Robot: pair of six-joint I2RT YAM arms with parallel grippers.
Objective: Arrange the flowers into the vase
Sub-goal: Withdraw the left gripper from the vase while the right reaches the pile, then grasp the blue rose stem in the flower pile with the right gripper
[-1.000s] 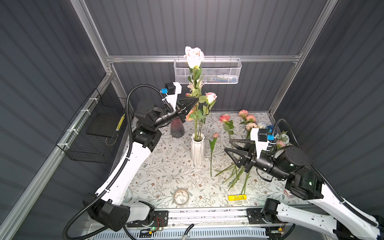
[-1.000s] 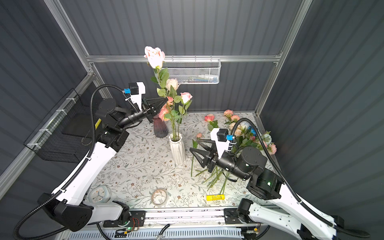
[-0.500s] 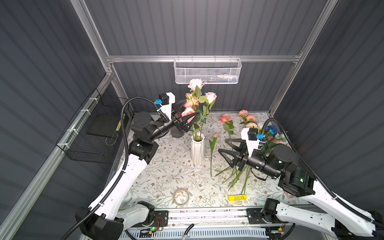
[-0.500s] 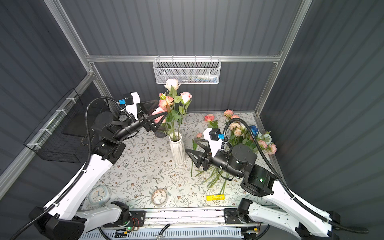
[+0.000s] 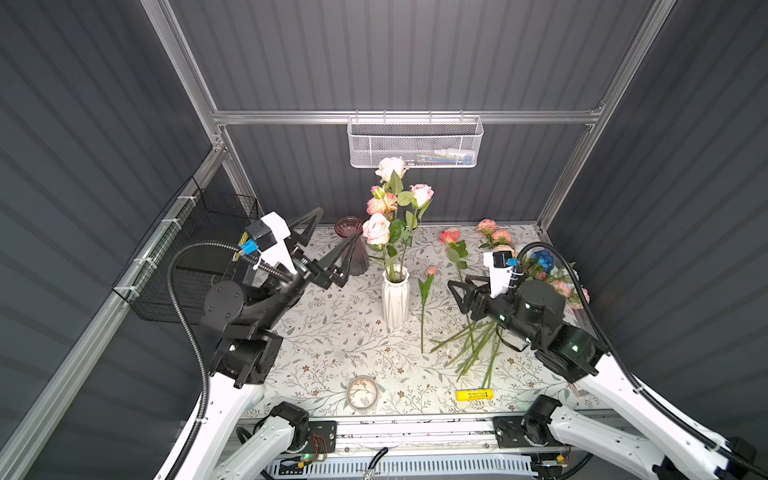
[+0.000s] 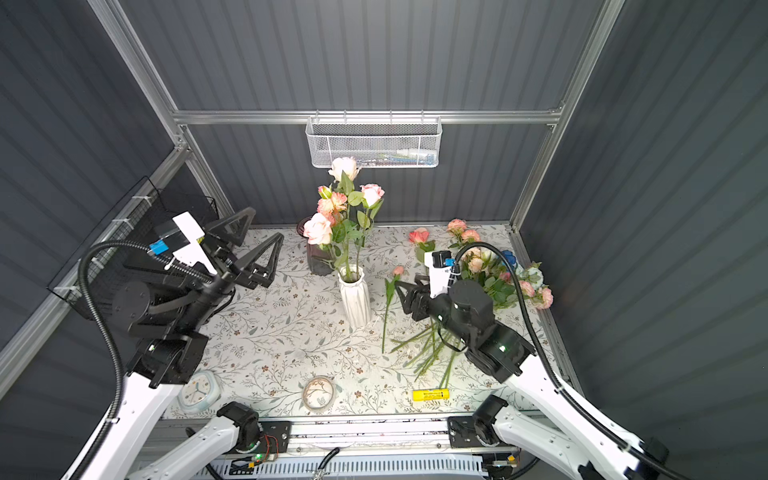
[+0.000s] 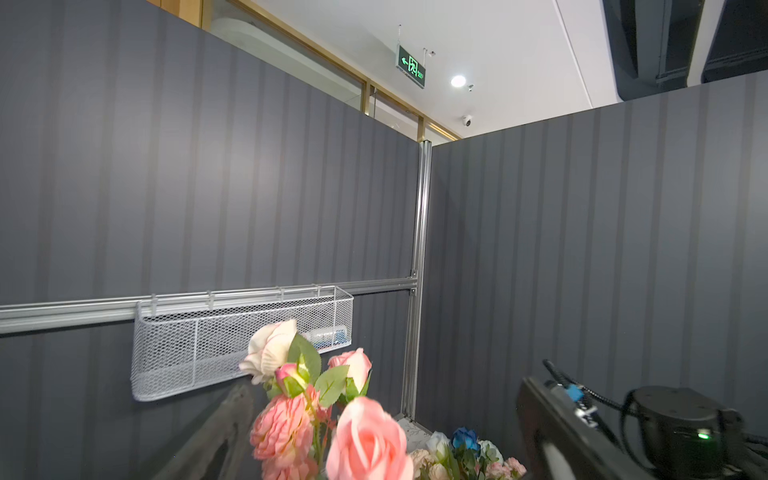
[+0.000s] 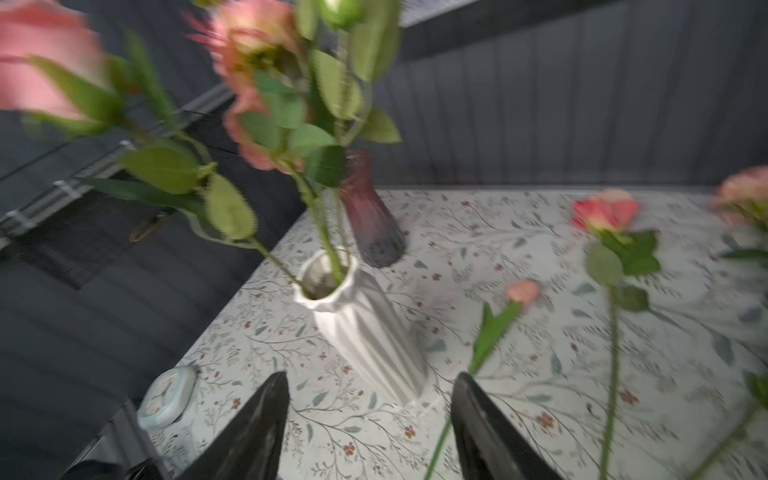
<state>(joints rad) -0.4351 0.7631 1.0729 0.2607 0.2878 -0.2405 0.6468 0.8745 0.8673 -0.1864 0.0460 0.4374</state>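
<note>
Fingers (image 7: 544, 424) of the left gripper (image 5: 338, 224) were spread fully wide, and nothing was held between them. They were raised near the blooms (image 5: 376, 230) standing in the white vase (image 5: 395, 299), apparently without touching them. Fingers (image 8: 257, 424) of the right gripper (image 5: 457, 297) were parted less widely and were likewise empty. They were held low over the table (image 5: 332, 345) and pointed toward the white vase.

Loose flowers (image 5: 559, 286), pink, peach, pale and one deep blue, were heaped at the table's right edge. Their stems (image 5: 469, 353) were fanned toward the front, beneath the right arm. Several blooms, cream, pink and peach, were stood upright in the white vase at mid-table. A dark purple vase (image 5: 360, 259) was set just behind it. A coral rose (image 5: 450, 236) and a small pink bud (image 5: 431, 271) were laid singly between the white vase and the heap.
</note>
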